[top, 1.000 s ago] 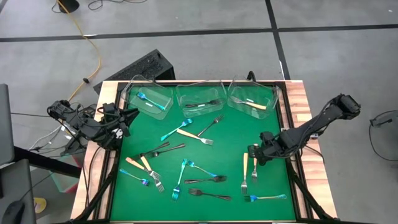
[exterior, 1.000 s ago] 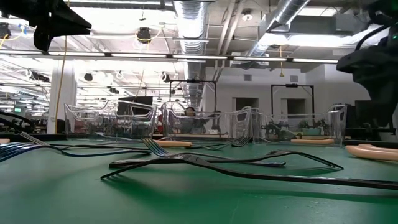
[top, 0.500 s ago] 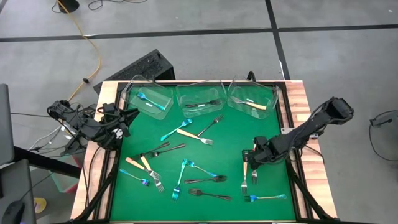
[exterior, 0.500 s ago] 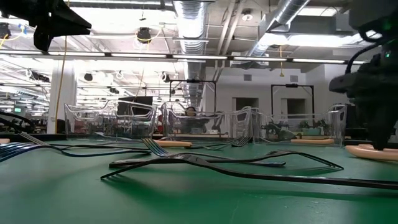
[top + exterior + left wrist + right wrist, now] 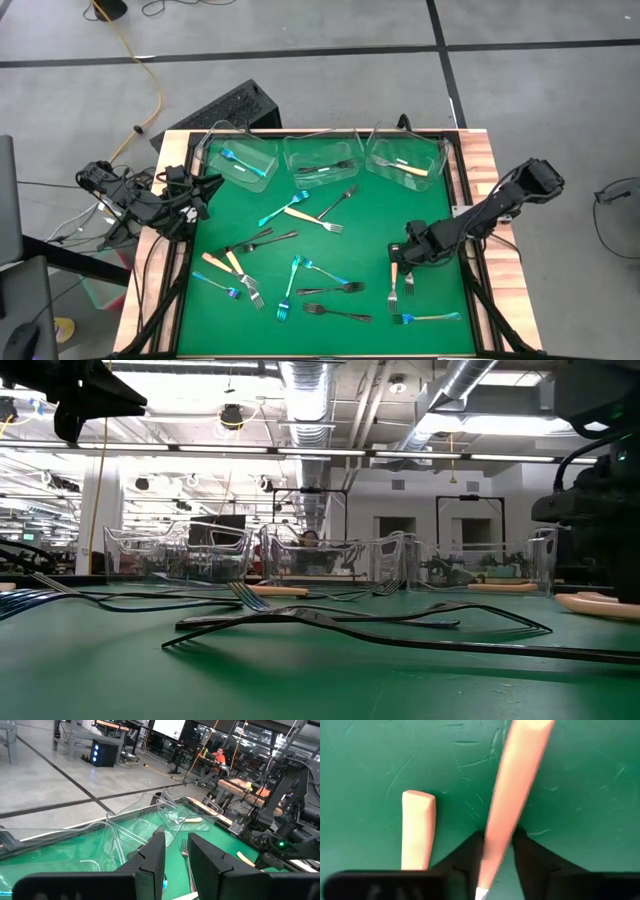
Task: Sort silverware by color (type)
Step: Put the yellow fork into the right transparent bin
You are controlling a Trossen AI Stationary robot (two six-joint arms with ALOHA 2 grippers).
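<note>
right end effector [image 5: 408,257] lowered, fingers pinched

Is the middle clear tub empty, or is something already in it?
Not empty. From above, the middle tub holds a dark fork; it may hold more, but that is too small to tell.

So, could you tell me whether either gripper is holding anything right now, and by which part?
The right gripper is closed on a cream-handled fork, gripping its handle. The left gripper holds nothing.
</note>
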